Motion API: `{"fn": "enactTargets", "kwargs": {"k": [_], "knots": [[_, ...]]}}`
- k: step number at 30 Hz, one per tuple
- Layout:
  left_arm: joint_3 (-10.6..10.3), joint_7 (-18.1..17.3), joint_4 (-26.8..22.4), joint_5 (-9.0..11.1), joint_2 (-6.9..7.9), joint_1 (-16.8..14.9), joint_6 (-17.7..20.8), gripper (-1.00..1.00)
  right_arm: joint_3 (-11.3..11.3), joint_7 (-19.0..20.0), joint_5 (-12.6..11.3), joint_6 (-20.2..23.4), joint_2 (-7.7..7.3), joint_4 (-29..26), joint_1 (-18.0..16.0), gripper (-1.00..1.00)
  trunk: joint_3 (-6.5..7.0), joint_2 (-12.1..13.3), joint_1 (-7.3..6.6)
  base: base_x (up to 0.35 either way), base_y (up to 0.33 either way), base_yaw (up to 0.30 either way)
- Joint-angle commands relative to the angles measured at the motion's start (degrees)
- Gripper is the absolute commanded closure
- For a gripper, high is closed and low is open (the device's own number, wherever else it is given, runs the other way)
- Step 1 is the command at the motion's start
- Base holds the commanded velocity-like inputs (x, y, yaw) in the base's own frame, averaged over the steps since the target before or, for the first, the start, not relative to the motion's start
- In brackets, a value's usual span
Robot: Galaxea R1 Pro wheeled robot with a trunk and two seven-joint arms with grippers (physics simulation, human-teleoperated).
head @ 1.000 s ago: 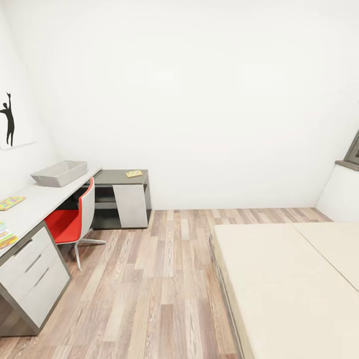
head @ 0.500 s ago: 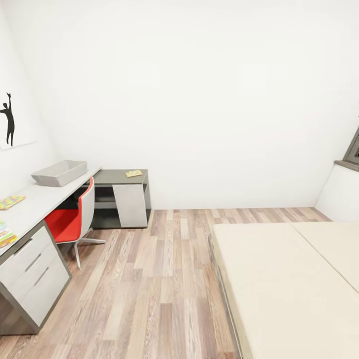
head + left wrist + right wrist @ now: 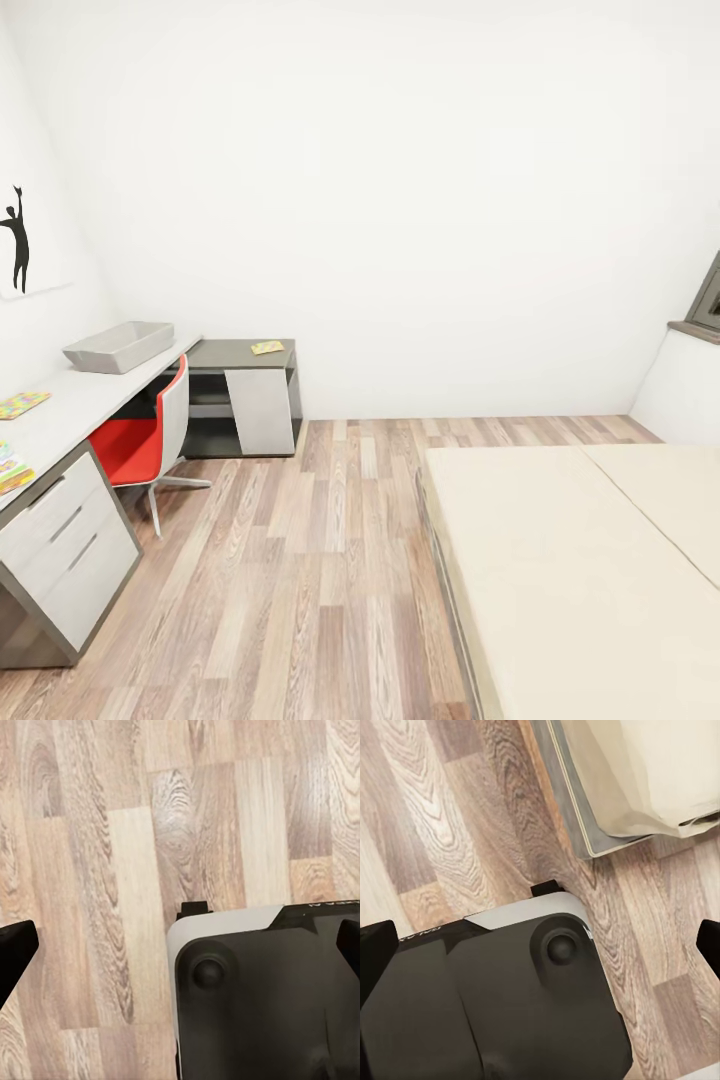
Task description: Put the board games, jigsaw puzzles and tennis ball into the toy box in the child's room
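The grey toy box (image 3: 120,346) stands open on the long light desk (image 3: 80,400) by the left wall. A colourful flat toy (image 3: 22,404) lies on the desk nearer me, and another colourful flat toy (image 3: 10,470) is cut off by the picture's left edge. A small yellowish flat box (image 3: 268,348) rests on the dark lower table (image 3: 240,355) beyond the desk. My left gripper (image 3: 180,945) is open above the wooden floor and holds nothing. My right gripper (image 3: 540,949) is open too, above the floor beside the bed's corner (image 3: 607,832).
A red and white chair (image 3: 140,440) is pushed against the desk, and drawers (image 3: 60,560) form the desk's near end. A beige bed (image 3: 570,570) takes up the right side. Wooden floor (image 3: 310,560) runs between the desk and the bed. My robot base (image 3: 255,997) is under both wrists.
The whole head view has shifted very slightly, so the camera moved a little. Nothing in the room has moved.
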Motion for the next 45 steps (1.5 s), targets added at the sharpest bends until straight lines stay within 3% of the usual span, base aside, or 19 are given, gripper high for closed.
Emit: {"fn": "enactTargets", "kwargs": {"k": [1,15,45], "knots": [[0.43,0.19,0.11,-0.6,0.01,-0.06,-0.27,-1.0,0.48,-0.22,-0.49,-0.16,0.02,0.01,-0.04,-1.0,-0.13,-0.13,0.03,-0.001,-0.001,0.0],[0.43,0.36,0.11,-0.6,-0.01,-0.06,-0.31,-1.0,0.49,-0.21,-0.49,-0.16,0.02,0.01,-0.04,-1.0,-0.13,-0.13,0.03,0.0,-0.129,0.0],[0.4,0.36,0.11,-0.6,-0.02,-0.06,-0.27,-1.0,0.48,-0.22,-0.29,-0.72,-0.55,0.08,0.02,-1.0,-0.13,-0.13,0.03,0.0,-0.005,0.0]]}}
